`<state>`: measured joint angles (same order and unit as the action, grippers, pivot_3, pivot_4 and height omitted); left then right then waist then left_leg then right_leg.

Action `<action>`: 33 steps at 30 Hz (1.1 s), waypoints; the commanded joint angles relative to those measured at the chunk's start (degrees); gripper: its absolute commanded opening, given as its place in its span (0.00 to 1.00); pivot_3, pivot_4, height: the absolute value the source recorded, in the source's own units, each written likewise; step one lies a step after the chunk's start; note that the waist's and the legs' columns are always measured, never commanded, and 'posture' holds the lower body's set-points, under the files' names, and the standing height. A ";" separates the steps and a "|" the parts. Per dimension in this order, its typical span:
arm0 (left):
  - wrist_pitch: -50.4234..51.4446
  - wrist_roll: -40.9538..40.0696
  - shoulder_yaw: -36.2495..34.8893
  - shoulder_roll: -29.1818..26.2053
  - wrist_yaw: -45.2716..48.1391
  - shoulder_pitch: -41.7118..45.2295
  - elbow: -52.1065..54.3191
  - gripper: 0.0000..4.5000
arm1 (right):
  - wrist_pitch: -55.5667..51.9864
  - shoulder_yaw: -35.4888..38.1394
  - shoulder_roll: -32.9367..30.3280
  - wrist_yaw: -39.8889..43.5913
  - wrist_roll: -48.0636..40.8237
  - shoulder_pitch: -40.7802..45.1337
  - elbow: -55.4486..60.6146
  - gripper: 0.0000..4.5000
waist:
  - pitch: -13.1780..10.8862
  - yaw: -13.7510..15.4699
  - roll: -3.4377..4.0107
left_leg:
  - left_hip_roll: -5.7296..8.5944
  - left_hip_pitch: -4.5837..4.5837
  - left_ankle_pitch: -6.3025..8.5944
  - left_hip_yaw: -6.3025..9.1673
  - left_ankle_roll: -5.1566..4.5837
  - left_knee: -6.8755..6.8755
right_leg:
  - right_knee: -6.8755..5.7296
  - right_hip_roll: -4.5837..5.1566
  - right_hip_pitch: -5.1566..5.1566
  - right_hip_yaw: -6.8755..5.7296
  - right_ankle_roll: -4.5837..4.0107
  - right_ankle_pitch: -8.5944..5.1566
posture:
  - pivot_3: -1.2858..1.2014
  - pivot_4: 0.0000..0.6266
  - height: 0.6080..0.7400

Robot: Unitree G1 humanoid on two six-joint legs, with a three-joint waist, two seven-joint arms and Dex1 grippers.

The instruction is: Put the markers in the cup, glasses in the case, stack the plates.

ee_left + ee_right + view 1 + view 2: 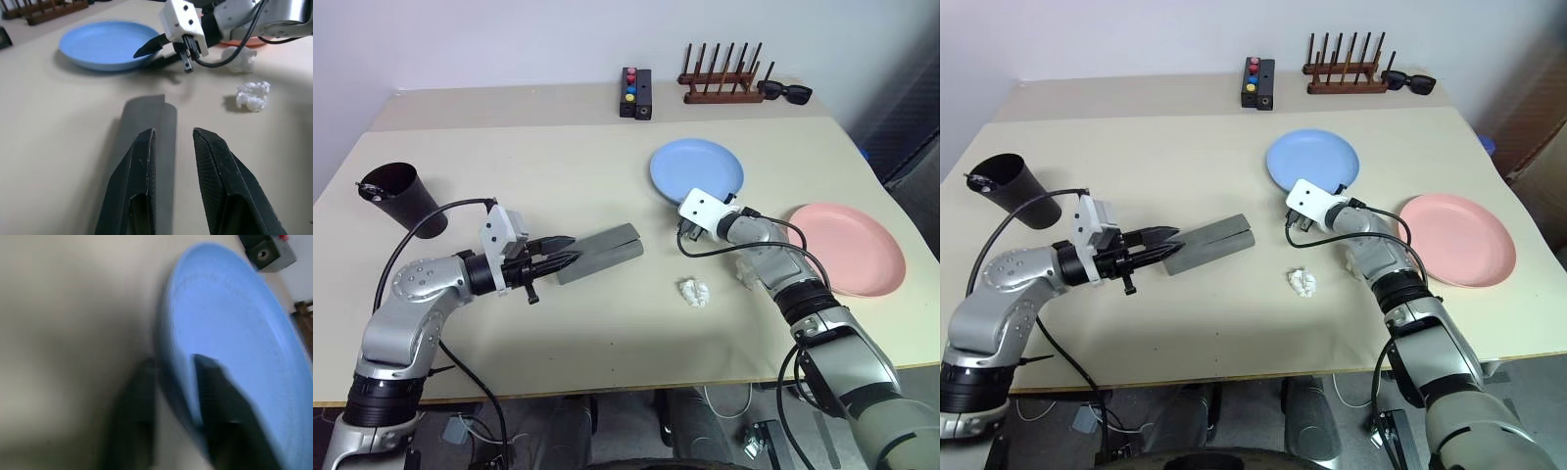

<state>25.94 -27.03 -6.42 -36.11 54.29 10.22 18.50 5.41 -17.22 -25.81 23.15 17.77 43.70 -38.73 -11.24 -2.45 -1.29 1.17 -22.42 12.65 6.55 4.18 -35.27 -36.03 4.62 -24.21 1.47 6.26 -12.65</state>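
The right gripper (173, 382) was closing its jaws over the near rim of the round light-blue plastic plate (697, 168) at desk centre. At three o'clock lay the pink plate (852, 247). The left gripper (1161, 247), jaws slightly parted, held nothing beside the grey hard-shell case (1212, 242), which sat shut.

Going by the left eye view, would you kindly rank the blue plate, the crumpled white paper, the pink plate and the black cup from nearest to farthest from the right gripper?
1. Blue plate: its near rim sits between the right gripper fingers.
2. White paper: just toward the robot from that gripper.
3. Pink plate: off to the right.
4. Black cup: far left of the table.
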 commanded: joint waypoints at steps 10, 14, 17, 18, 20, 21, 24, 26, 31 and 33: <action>1.06 -3.11 2.81 3.85 -3.42 1.08 2.78 0.26 | 1.10 4.87 -8.64 -1.54 3.01 -4.10 16.03 0.01 | -0.04 0.32 0.06 | 0.02 -0.03 0.00 0.00 0.00 0.01 | 0.03 0.02 -0.01 0.00 0.00 -0.01 | 0.52 0.24 1.00; 0.55 -3.39 5.25 5.20 -1.78 3.18 0.77 0.26 | -4.99 14.33 -18.12 10.40 -7.01 -14.96 33.29 0.01 | -0.04 0.94 0.07 | 0.01 -0.05 0.00 0.00 -0.01 0.02 | 0.09 0.02 0.01 0.00 -0.07 -0.05 | 0.52 0.24 1.00; 0.13 -3.15 7.32 6.63 -0.41 5.81 -1.59 0.26 | -10.54 22.99 -23.20 16.06 -14.65 -22.84 41.43 0.01 | -0.04 1.69 0.08 | 0.02 -0.05 0.03 0.00 -0.05 -0.01 | 0.17 0.03 0.09 -0.01 -0.10 -0.09 | 0.52 0.24 1.00; -0.28 -2.87 8.13 7.15 0.30 6.82 -2.66 0.26 | -11.76 25.96 -24.84 17.06 -15.70 -26.02 43.02 0.01 | -0.04 1.60 0.10 | 0.02 -0.03 0.03 -0.01 -0.05 -0.03 | 0.22 0.02 0.13 0.00 -0.14 -0.11 | 0.52 0.24 1.00; -1.37 -2.14 9.83 8.10 1.85 8.90 -5.06 0.26 | -13.52 31.73 -27.67 18.96 -16.72 -33.05 45.64 0.01 | -0.04 1.59 0.11 | 0.01 0.00 0.03 -0.06 -0.05 -0.08 | 0.25 0.02 0.19 0.00 -0.18 -0.11 | 0.52 0.24 1.00; -1.89 -1.74 10.65 8.54 2.57 9.87 -6.20 0.26 | -14.75 34.63 -28.50 20.02 -17.55 -36.66 47.36 0.01 | -0.03 1.67 0.11 | 0.00 0.03 0.03 -0.06 -0.06 -0.08 | 0.26 0.02 0.23 0.00 -0.19 -0.12 | 0.52 0.24 1.00; -3.02 -1.07 12.02 9.29 4.07 11.58 -8.47 0.26 | -17.93 39.54 -29.29 22.55 -19.93 -43.91 51.89 0.01 | -0.01 1.31 0.16 | -0.01 0.07 0.07 -0.09 -0.12 -0.07 | 0.37 0.01 0.32 0.00 -0.20 -0.13 | 0.52 0.24 1.00; -3.63 -0.89 12.80 9.70 5.01 12.40 -9.54 0.26 | -19.81 42.14 -28.99 24.16 -20.75 -49.05 54.86 0.01 | 0.02 1.27 0.22 | -0.02 0.10 0.08 -0.15 -0.14 -0.08 | 0.42 0.02 0.34 0.02 -0.19 -0.13 | 0.52 0.24 1.00; -4.66 -0.49 13.70 10.31 6.03 13.28 -11.19 0.26 | -20.75 41.55 -28.41 22.23 -18.22 -53.10 54.45 0.01 | 0.03 1.43 0.22 | -0.02 0.10 0.09 -0.15 -0.15 -0.16 | 0.53 0.02 0.44 0.01 -0.05 -0.21 | 0.52 0.24 1.00; -4.75 -0.46 13.68 10.48 5.79 13.07 -11.06 0.26 | -20.93 40.57 -28.61 21.37 -17.38 -52.27 52.47 0.01 | 0.03 1.59 0.22 | -0.02 0.10 0.09 -0.15 -0.15 -0.17 | 0.58 0.03 0.47 0.01 -0.05 -0.21 | 0.52 0.24 1.00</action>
<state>22.60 -27.64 7.72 -25.73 59.86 22.74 6.75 -15.87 22.65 -53.98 45.76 -0.28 -9.45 14.07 -11.21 -0.87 -1.06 1.15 -22.33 12.74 6.40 4.03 -35.45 -35.44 4.65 -23.73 1.48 6.22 -12.86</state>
